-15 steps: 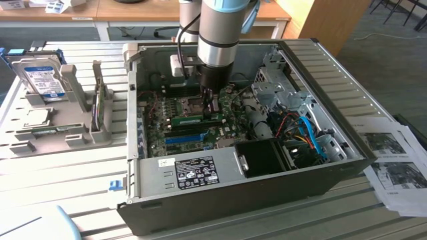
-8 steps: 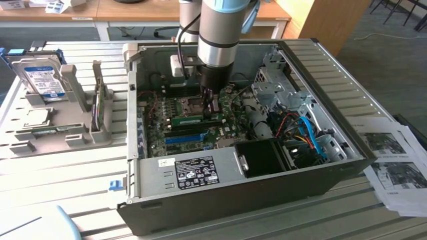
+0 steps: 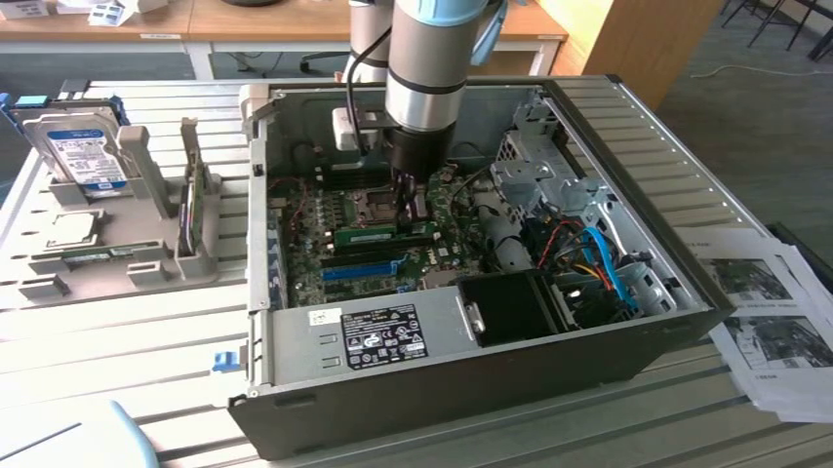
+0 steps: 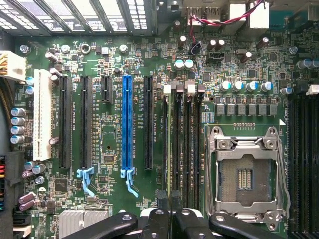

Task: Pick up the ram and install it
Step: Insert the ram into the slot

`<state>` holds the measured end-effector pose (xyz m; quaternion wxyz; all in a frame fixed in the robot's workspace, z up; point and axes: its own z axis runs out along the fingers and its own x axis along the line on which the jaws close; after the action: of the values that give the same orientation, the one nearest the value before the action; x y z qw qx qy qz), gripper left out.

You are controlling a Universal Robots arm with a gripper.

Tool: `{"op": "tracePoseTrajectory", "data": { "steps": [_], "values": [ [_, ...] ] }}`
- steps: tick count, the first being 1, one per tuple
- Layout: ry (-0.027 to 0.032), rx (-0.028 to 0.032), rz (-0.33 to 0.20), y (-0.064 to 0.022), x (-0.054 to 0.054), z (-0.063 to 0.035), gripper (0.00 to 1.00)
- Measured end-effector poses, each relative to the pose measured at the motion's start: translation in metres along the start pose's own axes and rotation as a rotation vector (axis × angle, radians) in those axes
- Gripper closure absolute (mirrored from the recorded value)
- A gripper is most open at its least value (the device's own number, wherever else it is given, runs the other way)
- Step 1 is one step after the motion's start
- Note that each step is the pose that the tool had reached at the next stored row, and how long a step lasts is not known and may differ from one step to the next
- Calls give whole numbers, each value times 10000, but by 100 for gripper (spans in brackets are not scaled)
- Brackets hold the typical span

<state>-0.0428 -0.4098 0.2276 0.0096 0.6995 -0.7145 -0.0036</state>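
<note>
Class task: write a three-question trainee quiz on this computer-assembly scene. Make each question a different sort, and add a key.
1. True or false: a cooler is mounted over the CPU socket.
2. The gripper is closed on: A) a hard drive, B) the ram, C) a red cable.
3. Fill in: among the black ones, one long slot strip is bright ____.

Key: 1 false (the socket is bare); 2 B; 3 blue.

Case [image 3: 456, 395]: dark sheet metal, matt
Motherboard [image 4: 112, 127]: green board, slightly glossy
Long slot [image 4: 127, 122]: bright-blue smooth plastic
Socket frame [image 4: 244, 145]: bare shiny metal
Worktop [image 3: 131, 346]: pale ribbed metal
</note>
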Motion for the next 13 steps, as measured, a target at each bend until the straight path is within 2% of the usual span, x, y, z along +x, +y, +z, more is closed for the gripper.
{"op": "tracePoseTrajectory", "data": {
  "steps": [13],
  "values": [
    [0, -1, 0, -25, -1, -1, 89]
  ]
}}
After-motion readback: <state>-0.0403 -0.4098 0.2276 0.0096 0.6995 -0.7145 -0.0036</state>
